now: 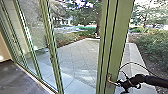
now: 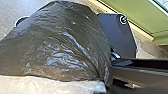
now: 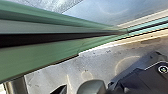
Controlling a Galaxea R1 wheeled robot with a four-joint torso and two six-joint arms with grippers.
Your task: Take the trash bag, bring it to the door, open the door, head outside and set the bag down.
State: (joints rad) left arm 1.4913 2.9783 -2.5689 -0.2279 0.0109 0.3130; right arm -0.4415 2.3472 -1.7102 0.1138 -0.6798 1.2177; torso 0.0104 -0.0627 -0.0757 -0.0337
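Grey paving [image 1: 77,55] was seen past the green door [image 1: 117,45]; the black bag [image 2: 62,42] was gripped by the left tool [image 2: 106,85]; the nearer right tool [image 1: 121,83] was placed just beside the handle [image 1: 109,78]; how open it was could not be told.

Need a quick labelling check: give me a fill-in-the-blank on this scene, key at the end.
The door has a frame painted ____.
In the head view, the right gripper is at the door's ____.
The trash bag shows large in the ____ wrist view.

Missing words: green; handle; left.
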